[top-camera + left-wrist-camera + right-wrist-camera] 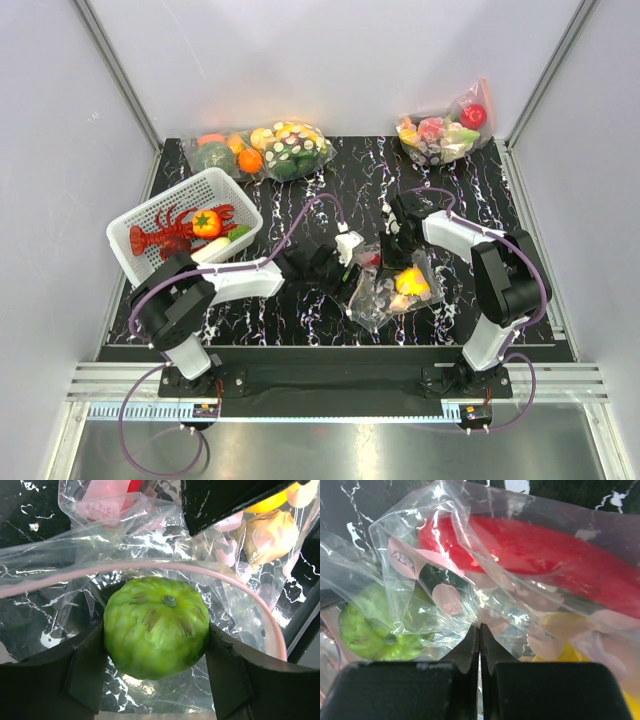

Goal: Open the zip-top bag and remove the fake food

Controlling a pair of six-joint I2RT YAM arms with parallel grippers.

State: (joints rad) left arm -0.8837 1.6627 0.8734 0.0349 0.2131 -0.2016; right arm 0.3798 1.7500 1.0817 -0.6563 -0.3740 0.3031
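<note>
The zip-top bag [380, 303] lies at the table's middle, clear with pale dots, its pink zip strip [240, 582] arching open. My left gripper [156, 645] is shut on the round green fruit [156, 627], at the bag's mouth; in the top view it [352, 260] sits at the bag's left end. My right gripper [480, 629] is shut on a fold of the bag's plastic, beside the left one [393, 252]. Inside the bag are a red piece [535, 555], a yellow fruit [412, 283] and a tan piece [270, 535]. The green fruit also shows in the right wrist view [375, 630].
A white basket [140, 216] with a red lobster and a tomato stands at the left. A bulging dotted bag [275, 150] of oranges and greens lies at the back. A dotted bag with a red apple [445, 132] lies at the back right.
</note>
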